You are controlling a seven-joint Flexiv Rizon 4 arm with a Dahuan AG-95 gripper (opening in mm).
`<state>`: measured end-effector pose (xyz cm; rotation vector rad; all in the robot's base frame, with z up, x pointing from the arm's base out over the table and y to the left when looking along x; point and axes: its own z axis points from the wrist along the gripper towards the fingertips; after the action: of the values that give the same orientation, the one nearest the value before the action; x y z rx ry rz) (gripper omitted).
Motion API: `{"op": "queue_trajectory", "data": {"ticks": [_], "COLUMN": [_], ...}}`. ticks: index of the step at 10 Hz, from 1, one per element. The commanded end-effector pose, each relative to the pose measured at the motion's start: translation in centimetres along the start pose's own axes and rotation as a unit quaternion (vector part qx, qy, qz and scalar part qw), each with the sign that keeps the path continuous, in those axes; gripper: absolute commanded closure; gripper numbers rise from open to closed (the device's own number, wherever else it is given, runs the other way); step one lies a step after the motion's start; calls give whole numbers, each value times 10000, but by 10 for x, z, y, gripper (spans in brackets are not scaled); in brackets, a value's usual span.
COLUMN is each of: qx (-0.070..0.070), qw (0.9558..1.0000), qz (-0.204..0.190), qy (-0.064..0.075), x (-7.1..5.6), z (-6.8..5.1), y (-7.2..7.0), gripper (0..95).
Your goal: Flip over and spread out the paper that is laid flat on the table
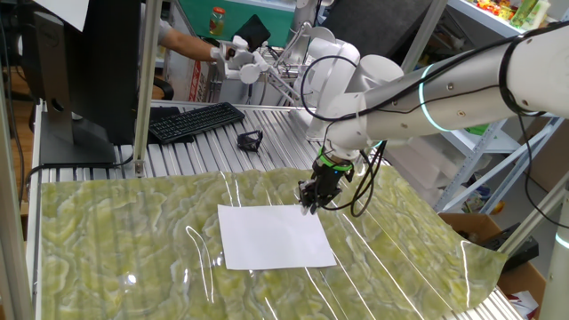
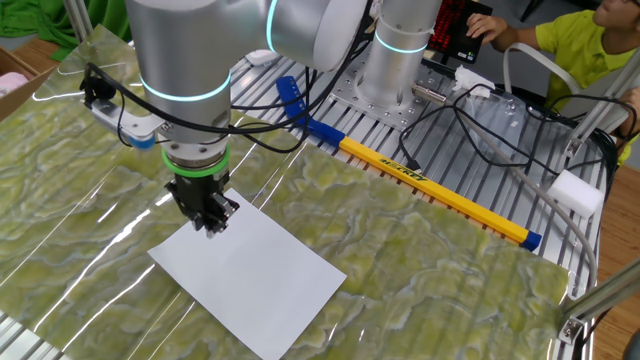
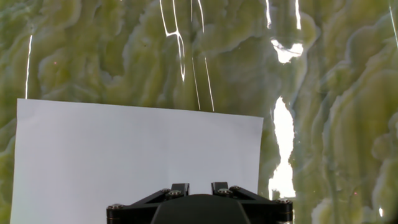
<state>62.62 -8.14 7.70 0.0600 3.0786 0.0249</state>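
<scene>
The white paper (image 1: pixel 271 238) lies flat on the green-yellow marbled table (image 1: pixel 116 231). It also shows in the other fixed view (image 2: pixel 255 275) and fills the lower left of the hand view (image 3: pixel 124 149). My gripper (image 1: pixel 310 206) points down at the paper's far right corner, well above the sheet, not touching it. In the other fixed view the gripper (image 2: pixel 211 226) stands at the sheet's upper corner. In the hand view the gripper (image 3: pixel 199 185) shows its black body, side links and two finger ends, close together with a narrow gap. It holds nothing that I can see.
A black keyboard (image 1: pixel 196 121) and a small black object (image 1: pixel 250 140) lie on the ribbed metal section (image 1: pixel 222 156) behind. A monitor (image 1: pixel 80 71) stands at the back left. A long yellow bar (image 2: pixel 440 190) and cables lie beside the arm's base. A person's hand (image 1: pixel 191 43) is at the back.
</scene>
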Motion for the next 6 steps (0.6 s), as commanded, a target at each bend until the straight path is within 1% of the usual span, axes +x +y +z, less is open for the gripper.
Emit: {"op": "queue_trajectory", "data": {"ticks": [1,2,3,4,5,6], "qx": [1,-82,-81,-63,-56,-20], "qw": [10000,9998,9997,9996,9996,9995], "qz": [0,-134,-129,-167,-135,-95], "qy": [0,141,202,237,242,288], "x": [0,0,0,0,0,0], "z": [0,0,0,0,0,0], "y": [0,0,0,0,0,0], "gripper": [760,950,950,950,950,950]}}
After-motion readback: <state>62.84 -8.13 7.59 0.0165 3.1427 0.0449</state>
